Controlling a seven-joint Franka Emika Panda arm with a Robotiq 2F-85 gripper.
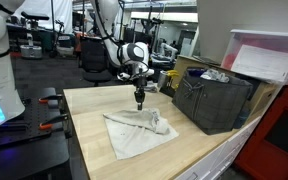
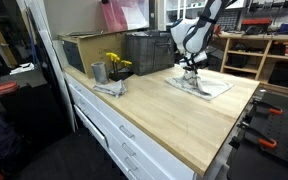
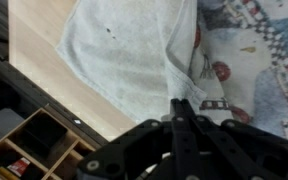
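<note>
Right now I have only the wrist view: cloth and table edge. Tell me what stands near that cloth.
Observer: A black crate stands on the table beyond the cloth, apart from it.
Operator: Name anything else on that table.
Observer: A metal cup beside yellow-handled tools stands farther along the table, well apart from the cloth.
Operator: Say how high the jaws sit.
Observer: The jaws are shut and low, with their tips at a raised fold of the cloth. I cannot tell whether they pinch it.
</note>
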